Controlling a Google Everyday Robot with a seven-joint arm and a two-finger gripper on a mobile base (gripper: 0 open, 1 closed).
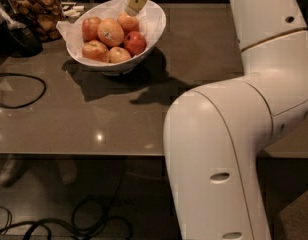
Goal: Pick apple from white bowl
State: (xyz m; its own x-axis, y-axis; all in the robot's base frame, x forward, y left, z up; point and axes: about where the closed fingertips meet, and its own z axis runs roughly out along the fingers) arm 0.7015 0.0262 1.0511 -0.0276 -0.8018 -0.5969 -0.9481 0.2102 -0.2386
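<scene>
the gripper (134, 3) hangs over the back rim of the white bowl (122, 67), its tip just above the rear apple (128, 22); whether it is clenched or released is not readable. the apple (110, 32), sticker up, lies in the middle of the bowl, apart from the gripper, beside a deep red apple (135, 42). the bowl sits on a grey table (144, 119) near a glass jar (39, 11). the white arm (229, 149) fills the right side.
</scene>
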